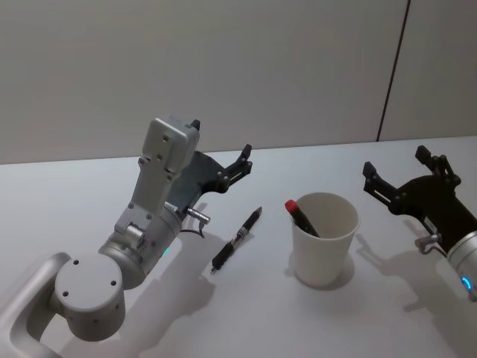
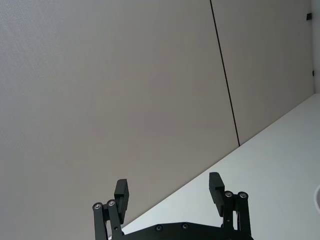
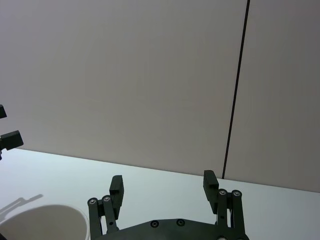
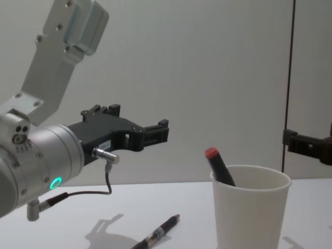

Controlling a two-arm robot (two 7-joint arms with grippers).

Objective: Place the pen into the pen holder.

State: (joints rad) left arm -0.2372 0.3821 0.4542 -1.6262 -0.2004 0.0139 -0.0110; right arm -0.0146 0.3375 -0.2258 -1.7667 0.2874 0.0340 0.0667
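On white table [image 1: 67,201], black pen [image 1: 237,240], pale wall [image 1: 223,67]

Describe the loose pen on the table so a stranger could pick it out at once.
Start at the white table and find the white paper cup between the left hand and right hand, both open above it. Beside the cup, on the left arm's side, lies the pen. It is black with a light band and flat on the table, unlike the red-capped pen standing inside the cup.
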